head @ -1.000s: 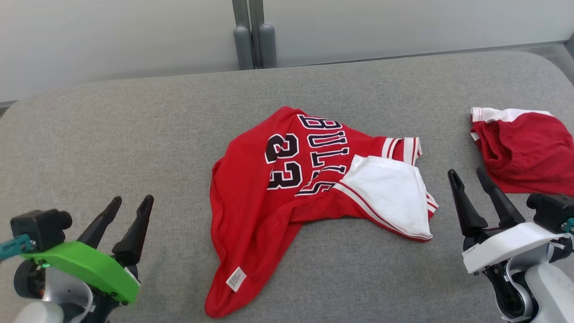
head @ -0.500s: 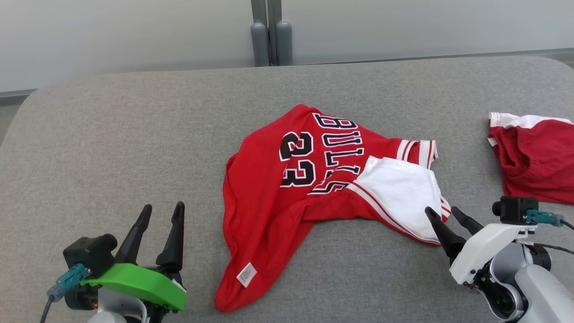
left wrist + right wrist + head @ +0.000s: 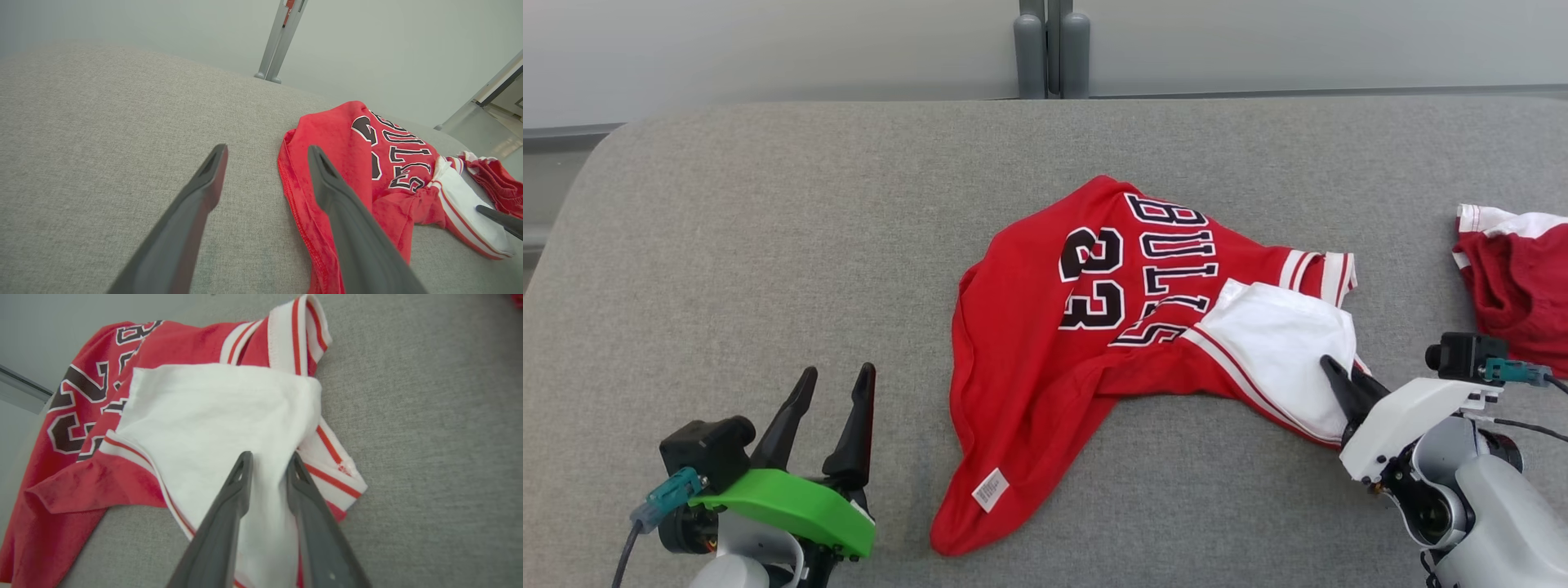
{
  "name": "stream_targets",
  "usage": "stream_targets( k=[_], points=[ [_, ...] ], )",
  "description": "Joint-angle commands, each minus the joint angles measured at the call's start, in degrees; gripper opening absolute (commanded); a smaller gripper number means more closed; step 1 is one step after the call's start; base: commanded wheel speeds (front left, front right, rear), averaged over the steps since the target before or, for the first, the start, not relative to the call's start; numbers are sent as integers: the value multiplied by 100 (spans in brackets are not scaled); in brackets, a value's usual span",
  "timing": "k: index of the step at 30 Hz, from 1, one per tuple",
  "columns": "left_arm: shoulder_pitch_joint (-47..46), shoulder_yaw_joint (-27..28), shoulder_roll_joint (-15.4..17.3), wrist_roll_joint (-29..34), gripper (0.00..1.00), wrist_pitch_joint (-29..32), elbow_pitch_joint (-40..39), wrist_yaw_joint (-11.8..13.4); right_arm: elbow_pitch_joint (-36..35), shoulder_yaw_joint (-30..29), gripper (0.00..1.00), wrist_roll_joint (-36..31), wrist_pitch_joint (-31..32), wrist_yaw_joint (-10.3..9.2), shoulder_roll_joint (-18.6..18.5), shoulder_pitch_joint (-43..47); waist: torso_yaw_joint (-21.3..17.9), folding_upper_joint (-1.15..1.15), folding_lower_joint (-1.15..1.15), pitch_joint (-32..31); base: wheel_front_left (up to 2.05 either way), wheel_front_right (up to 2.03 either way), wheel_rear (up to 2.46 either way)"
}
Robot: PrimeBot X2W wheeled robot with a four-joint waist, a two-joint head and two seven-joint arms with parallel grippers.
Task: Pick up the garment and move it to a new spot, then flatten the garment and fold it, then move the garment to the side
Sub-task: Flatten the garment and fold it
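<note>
no step is finished: garment lies crumpled. right gripper narrowly parted on its white flap, hold unclear; left gripper wide, empty.

A grey, fabric-covered tabletop with rounded far corners carries two pieces of clothing. Near its middle lies a red basketball jersey, crumpled and partly folded over itself, with "BULLS" and "23" in black, white-edged print facing up. A white panel with red-and-white striped trim is turned out at its right end, and a small white label shows near its front hem. At the right edge, apart from it, lies a bunched red garment with a white band.
</note>
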Motion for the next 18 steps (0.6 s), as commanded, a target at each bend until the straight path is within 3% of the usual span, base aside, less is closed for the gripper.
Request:
stream_targets(
  k=[1, 9, 12, 18],
  points=[
    [-107, -2, 23, 2, 100, -7, 23, -15, -44, -18, 0, -52, -141, -2, 6, -68, 9, 0, 0, 4, 0, 0, 0],
    [-40, -54, -26, -46, 100, -3, 116, -5, -708, 258, 0, 114, -947, -2, -101, 113, -42, 0, 0, -43, 0, 0, 0],
    [-16, -57, -26, -71, 100, -17, 158, -18, -1302, 755, 0, 373, -1044, -2, -342, 286, -71, 0, 0, -77, 0, 0, 0],
    [24, -50, -25, -120, 100, -28, 225, -30, -2191, 1693, 0, 801, -657, 0, -1242, 705, -132, 0, 0, -111, 0, 0, 0]
  ],
)
